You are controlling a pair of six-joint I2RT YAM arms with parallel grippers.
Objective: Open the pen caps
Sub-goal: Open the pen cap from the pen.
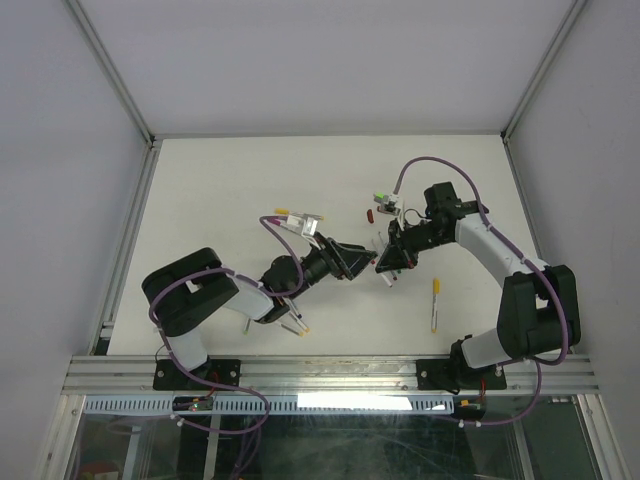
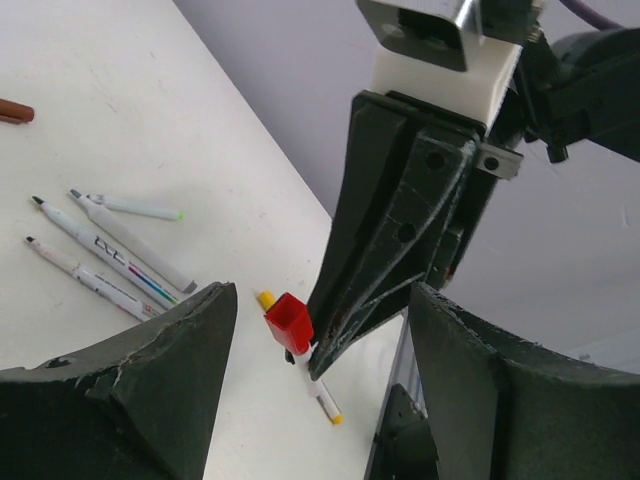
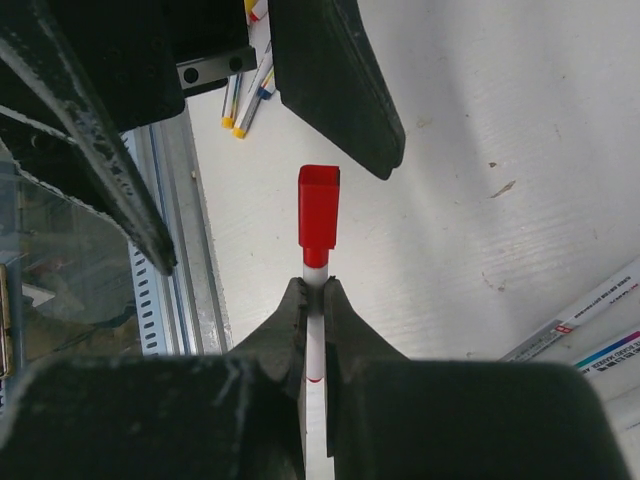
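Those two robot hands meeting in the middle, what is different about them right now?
The left hand is open, fingers either side of the red cap without touching it; the right hand is shut on the white pen. The left hand holds nothing, the right hand holds the pen. Both are black, two-fingered and meet at that one pen.

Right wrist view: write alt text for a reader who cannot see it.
The right gripper is shut on a white pen whose red cap points away. The left gripper stands open, a finger on each side of the cap.
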